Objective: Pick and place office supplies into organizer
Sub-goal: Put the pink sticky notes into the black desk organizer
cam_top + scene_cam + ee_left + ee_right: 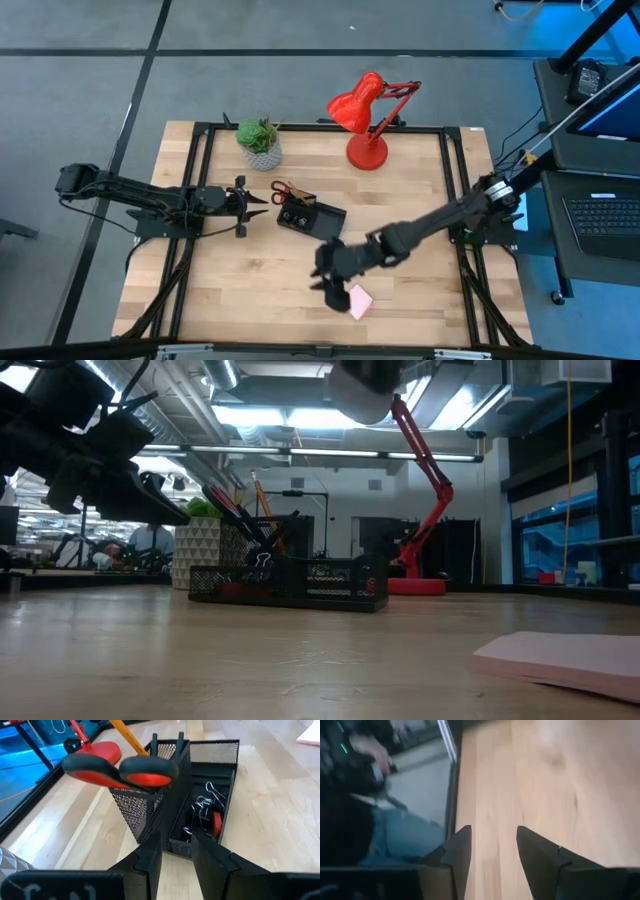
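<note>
Left hand (176, 851) hovers just beside the black organizer (310, 215), its fingers apart and holding nothing. Red-handled scissors (120, 771) and an orange pencil (127, 735) stand in the organizer's taller mesh section; black clips (202, 805) and a red eraser (216, 822) lie in a low compartment. Right hand (492, 850) hangs open and empty above the tabletop (230, 290), just beside the pink sticky-note pad (359, 299).

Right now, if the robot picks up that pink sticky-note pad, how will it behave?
The pink sticky-note pad lies flat and thin, so it probably won't roll or tip. It looks light. Its low edge, seen in the low view, may be hard for fingers to get under.
</note>
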